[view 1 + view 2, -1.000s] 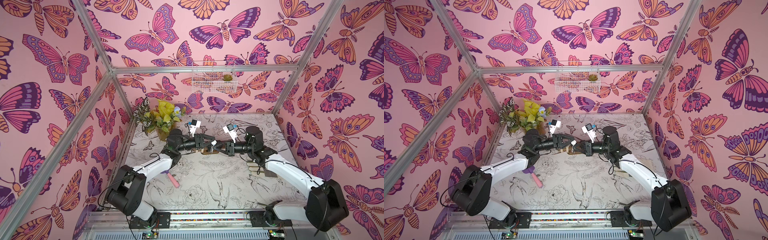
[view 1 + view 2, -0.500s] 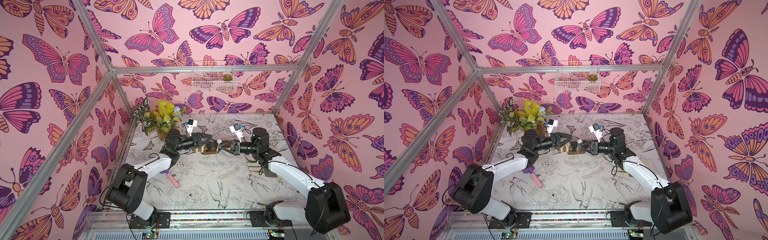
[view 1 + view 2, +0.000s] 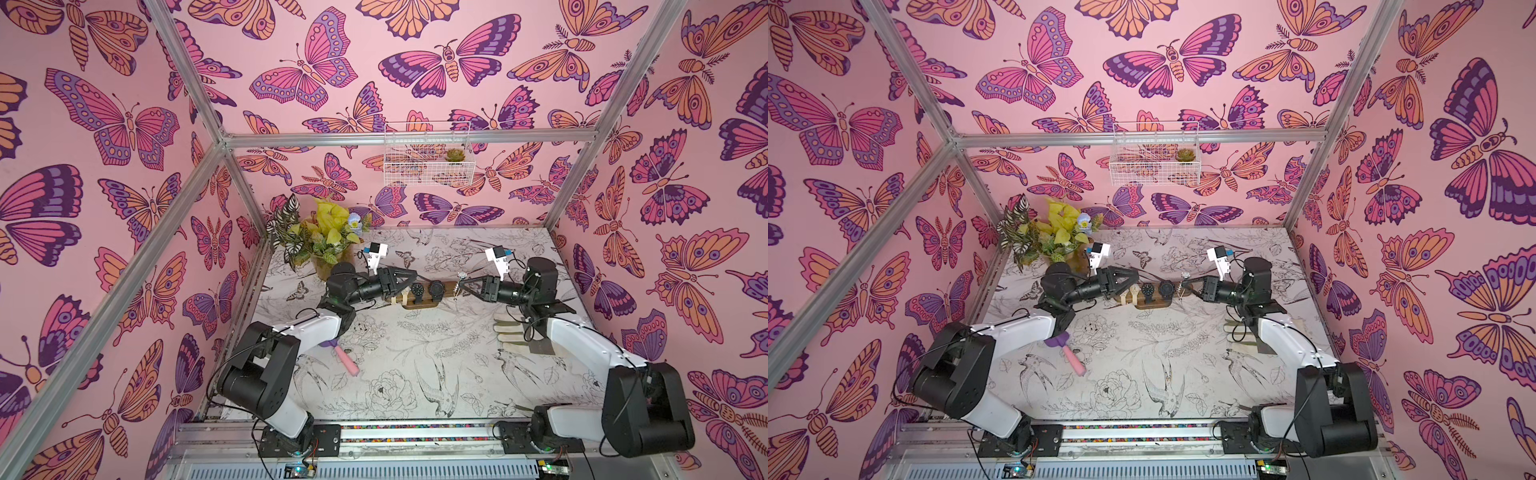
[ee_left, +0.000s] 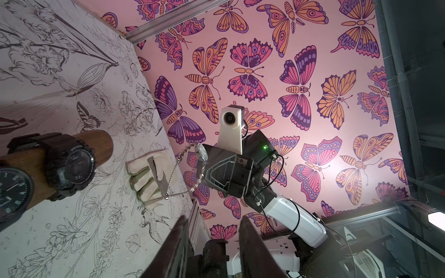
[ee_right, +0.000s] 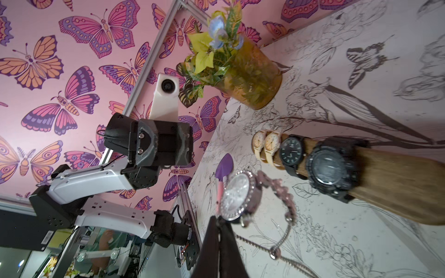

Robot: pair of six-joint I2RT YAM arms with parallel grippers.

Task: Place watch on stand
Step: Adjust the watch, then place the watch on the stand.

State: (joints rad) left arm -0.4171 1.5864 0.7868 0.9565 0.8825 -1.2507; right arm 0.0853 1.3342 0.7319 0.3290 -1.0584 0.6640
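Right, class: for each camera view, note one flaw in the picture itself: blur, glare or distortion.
Right wrist view: the silver watch near the lens is blurred, the beige watches farther off sharper. Left wrist view: a glare patch whitens the pink wall. Both top views: the straight frame bars splay outward, a wide-lens effect.

Potted plant (image 3: 328, 245), yellow-green leaves, far-left corner of worktop (image 3: 415, 374). Pink-handled purple trowel (image 3: 347, 360) lies near left edge. Pale glove (image 3: 509, 332) flat near right edge. White wire basket (image 3: 428, 166) on back wall (image 3: 519, 199), small succulent (image 3: 455, 155) inside.
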